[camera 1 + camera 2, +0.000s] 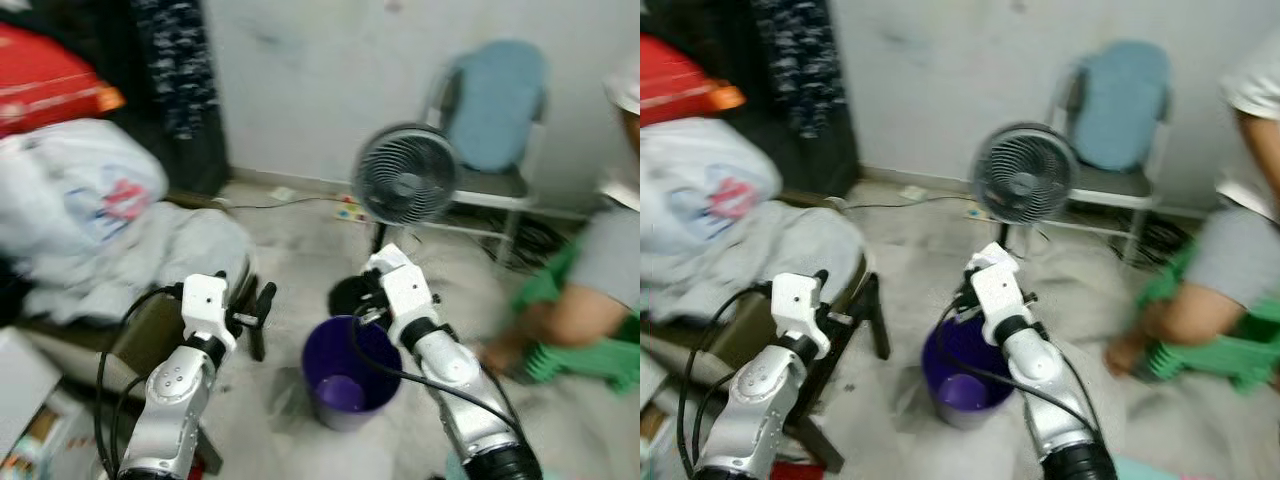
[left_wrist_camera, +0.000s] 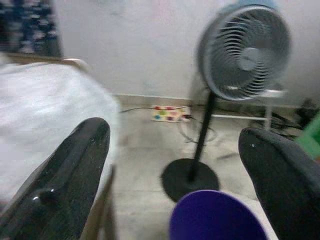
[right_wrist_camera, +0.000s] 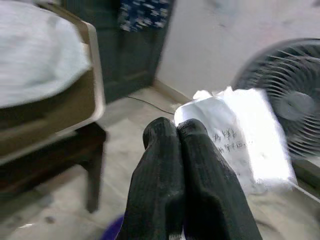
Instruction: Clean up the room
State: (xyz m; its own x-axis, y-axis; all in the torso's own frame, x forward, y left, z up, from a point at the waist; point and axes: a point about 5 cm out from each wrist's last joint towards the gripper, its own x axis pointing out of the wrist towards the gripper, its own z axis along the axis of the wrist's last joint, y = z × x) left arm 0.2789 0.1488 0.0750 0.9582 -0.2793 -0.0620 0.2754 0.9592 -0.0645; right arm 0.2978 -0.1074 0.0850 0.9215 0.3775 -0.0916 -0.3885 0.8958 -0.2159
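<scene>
Purple bin (image 1: 350, 375) stands on the floor (image 1: 290, 250) between my two arms, open top upward; a pale patch shows on its inner bottom, identity unclear. My right gripper (image 3: 177, 131) has its fingers pressed together on a white paper (image 3: 240, 135) with handwriting, held just above the bin's far rim. My left gripper (image 2: 175, 145) has its fingers spread wide and holds nothing, beside the bin near a chair (image 1: 150, 330) piled with white cloth (image 1: 110, 240). A standing fan (image 1: 405, 180) is just behind the bin. A person (image 1: 590, 290) crouches on the right, beside a green stool (image 1: 590, 355).
</scene>
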